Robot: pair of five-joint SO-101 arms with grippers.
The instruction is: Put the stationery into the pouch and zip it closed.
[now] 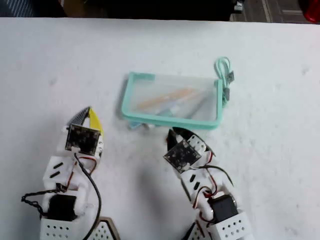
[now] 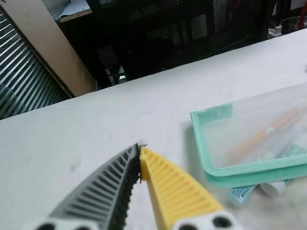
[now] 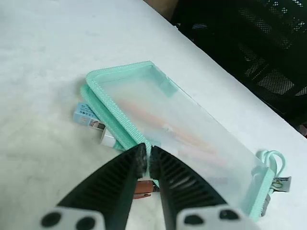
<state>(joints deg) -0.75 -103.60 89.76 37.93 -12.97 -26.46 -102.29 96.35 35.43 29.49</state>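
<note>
A translucent mint-green pouch (image 1: pixel 172 100) lies mid-table with an orange pencil (image 1: pixel 167 98) and other stationery inside. A small blue-and-white item (image 1: pixel 137 126) pokes out from under its near edge; it is also in the left wrist view (image 2: pixel 242 193) and the right wrist view (image 3: pixel 88 117). My left gripper (image 1: pixel 88 111), with grey and yellow fingers, is shut and empty on the table left of the pouch (image 2: pixel 254 139). My right gripper (image 1: pixel 172 134), black, is shut with its tips (image 3: pixel 146 152) at the pouch's near edge (image 3: pixel 120 124). A small reddish piece (image 3: pixel 144 188) shows between its fingers.
The pouch's mint strap loop (image 1: pixel 223 70) lies at its far right corner, also in the right wrist view (image 3: pixel 273 163). The white table (image 1: pixel 60 60) has open room to the left, right and behind the pouch. Its far edge meets dark furniture (image 2: pixel 192 33).
</note>
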